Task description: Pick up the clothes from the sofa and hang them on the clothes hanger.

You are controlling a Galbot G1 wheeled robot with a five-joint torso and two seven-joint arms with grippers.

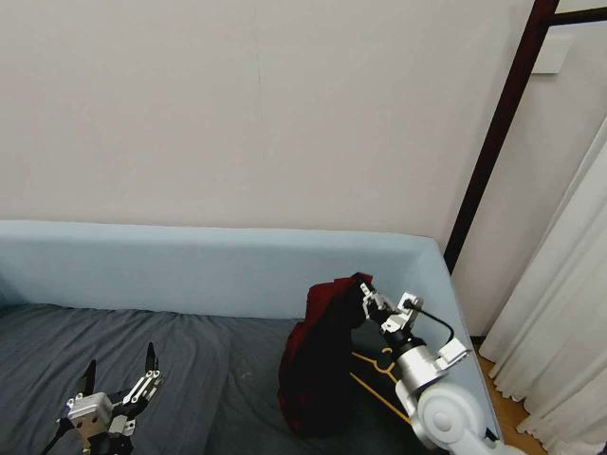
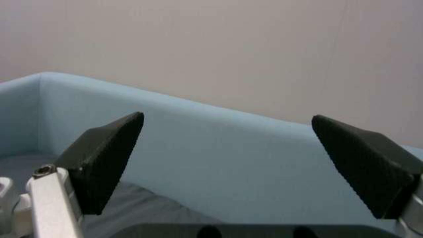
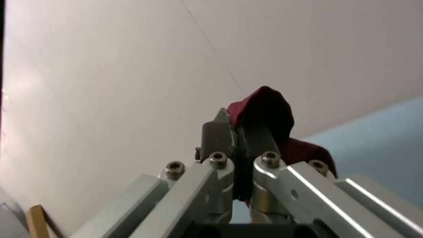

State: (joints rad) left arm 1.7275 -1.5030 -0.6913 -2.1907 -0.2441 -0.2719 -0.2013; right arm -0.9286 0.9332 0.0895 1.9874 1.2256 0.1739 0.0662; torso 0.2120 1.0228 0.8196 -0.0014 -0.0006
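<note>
A dark red garment [image 1: 321, 360] hangs in folds above the grey sofa seat [image 1: 171, 351], near the sofa's right end. My right gripper [image 1: 366, 295] is shut on the garment's top edge and holds it up; in the right wrist view the red cloth [image 3: 268, 111] sticks out past the closed fingers [image 3: 218, 134]. A yellow clothes hanger [image 1: 377, 384] lies on the seat right of the garment, partly hidden by my right arm. My left gripper [image 1: 121, 370] is high over the left of the seat, open and empty, its two black pads [image 2: 106, 158] wide apart.
The light blue sofa back [image 1: 218, 265] runs across behind the seat, with its right armrest [image 1: 455, 322] beside my right arm. A dark wooden post [image 1: 493, 142] and white curtains [image 1: 564, 322] stand to the right. A plain wall is behind.
</note>
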